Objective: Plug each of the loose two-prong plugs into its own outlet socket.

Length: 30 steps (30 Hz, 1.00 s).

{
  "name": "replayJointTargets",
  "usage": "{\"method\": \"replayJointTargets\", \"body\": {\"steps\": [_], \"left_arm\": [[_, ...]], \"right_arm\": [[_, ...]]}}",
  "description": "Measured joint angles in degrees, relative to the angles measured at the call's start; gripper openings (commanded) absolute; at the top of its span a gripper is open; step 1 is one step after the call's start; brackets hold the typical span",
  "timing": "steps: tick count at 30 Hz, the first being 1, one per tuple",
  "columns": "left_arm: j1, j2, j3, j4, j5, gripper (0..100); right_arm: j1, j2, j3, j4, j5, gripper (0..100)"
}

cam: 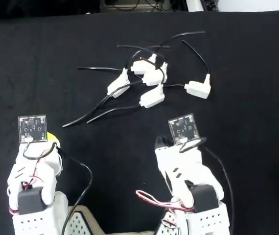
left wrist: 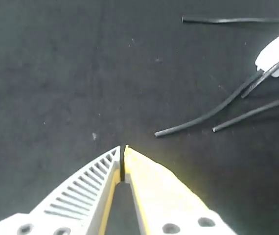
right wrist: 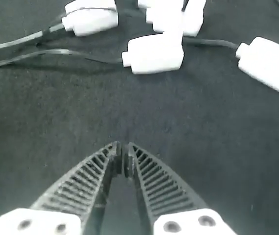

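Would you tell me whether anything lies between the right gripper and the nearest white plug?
Nothing visible does. Bare black table covering is all that separates the shut right gripper from the nearest white plug.

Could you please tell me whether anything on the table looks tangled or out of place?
The white plugs lie heaped mid-table, their black cords crossing over one another; one plug sits apart from the pile. Nothing looks damaged.
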Motion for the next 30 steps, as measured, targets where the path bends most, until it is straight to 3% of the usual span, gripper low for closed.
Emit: {"method": "replayJointTargets", "body": {"steps": [8, 14, 30], "left_arm": [[7.12, 0.18, 4.31, 0.00, 0.00, 3], [13.45, 0.62, 10.90, -6.42, 0.00, 3], [14.68, 0.44, 11.08, -3.78, 0.00, 3]], "right_arm": [[-0.09, 0.00, 6.51, 1.93, 0.00, 1.4], [-0.09, -0.09, 6.68, 7.47, 0.00, 1.4], [-0.09, -0.09, 6.68, 9.14, 0.00, 1.4]]}}
